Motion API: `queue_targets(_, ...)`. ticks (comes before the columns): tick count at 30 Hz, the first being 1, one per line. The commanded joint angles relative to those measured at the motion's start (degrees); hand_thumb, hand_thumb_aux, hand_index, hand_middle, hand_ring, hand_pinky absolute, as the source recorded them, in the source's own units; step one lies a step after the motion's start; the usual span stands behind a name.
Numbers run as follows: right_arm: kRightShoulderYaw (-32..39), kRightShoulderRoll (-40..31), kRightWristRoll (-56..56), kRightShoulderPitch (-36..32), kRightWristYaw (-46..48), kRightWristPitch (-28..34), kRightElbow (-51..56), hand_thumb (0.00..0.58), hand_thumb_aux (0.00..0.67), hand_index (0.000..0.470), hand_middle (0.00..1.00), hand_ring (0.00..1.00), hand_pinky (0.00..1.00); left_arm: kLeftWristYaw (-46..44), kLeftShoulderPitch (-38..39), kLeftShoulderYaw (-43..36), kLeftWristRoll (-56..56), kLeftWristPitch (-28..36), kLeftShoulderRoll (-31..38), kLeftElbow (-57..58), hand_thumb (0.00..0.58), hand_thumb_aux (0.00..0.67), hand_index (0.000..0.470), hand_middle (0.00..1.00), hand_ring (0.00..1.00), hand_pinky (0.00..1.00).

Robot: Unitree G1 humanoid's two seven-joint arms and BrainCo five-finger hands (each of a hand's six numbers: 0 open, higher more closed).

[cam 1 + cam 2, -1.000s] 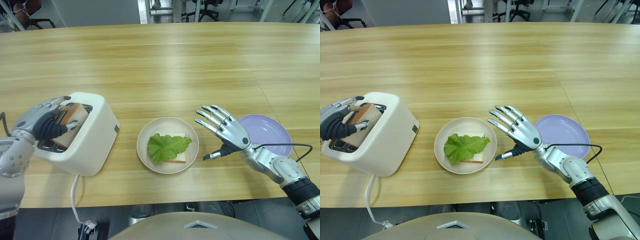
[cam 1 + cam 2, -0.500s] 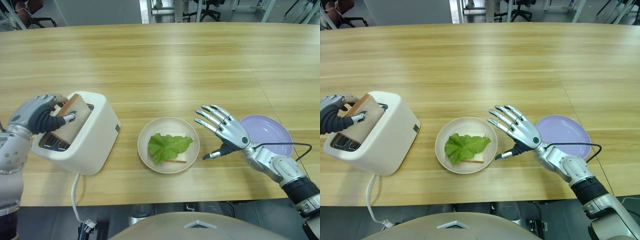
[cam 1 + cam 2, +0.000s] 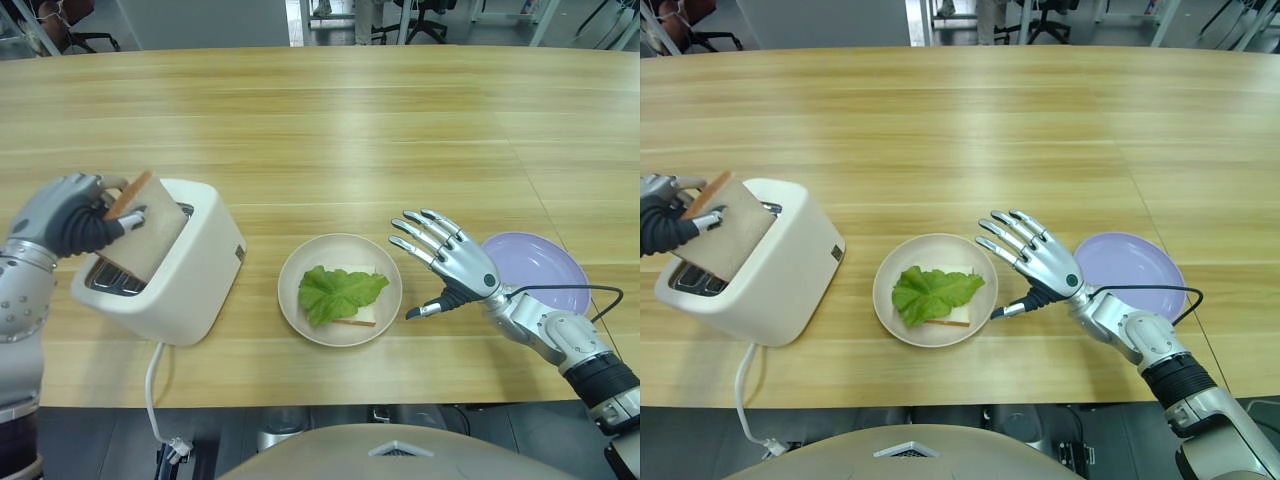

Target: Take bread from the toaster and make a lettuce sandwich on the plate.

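- Toast slice (image 3: 147, 226): held at its upper end by the left robot hand (image 3: 65, 215), whose fingers curl around it. It is tilted, with its lower end over the slot of the white toaster (image 3: 198, 272). It is further out of the slot than half a second ago.
- Right robot hand (image 3: 448, 262): fingers spread, holding nothing, unmoved. It sits between the cream plate (image 3: 338, 246) and a purple plate (image 3: 548, 262).
- Cream plate: holds a lettuce leaf (image 3: 338, 292) on a lower bread slice (image 3: 364, 316), on the wooden surface (image 3: 330, 130).

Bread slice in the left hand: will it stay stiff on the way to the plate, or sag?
Probably stiff: the bread slice stands flat and straight though the left hand grips only its upper end. Likely light, since it looks thin.
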Motion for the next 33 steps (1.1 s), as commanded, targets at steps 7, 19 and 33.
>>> queue_targets(7,0.4,0.4,-0.7,-0.6,0.7,-0.2,0.8,0.000,0.000,0.000,0.00,0.00,0.00,4.3,-3.7,4.6,-2.9,-1.1,-0.9,-1.0,0.580,0.670,0.460,1.00,1.00,1.00)
queue_targets(19,-0.3,0.8,0.8,-0.6,0.3,-2.0,0.9,0.000,0.000,0.000,0.00,0.00,0.00,2.6,-9.7,4.1,-14.5,-0.5,-2.3,-1.1,0.580,0.670,0.460,1.00,1.00,1.00)
queue_targets(33,-12.2,-3.9,10.5,-2.0,-2.5,-4.3,4.1,0.000,0.000,0.000,0.00,0.00,0.00,-15.2,-35.3,-18.9,-33.4,9.1,-5.4,12.1,0.580,0.670,0.460,1.00,1.00,1.00)
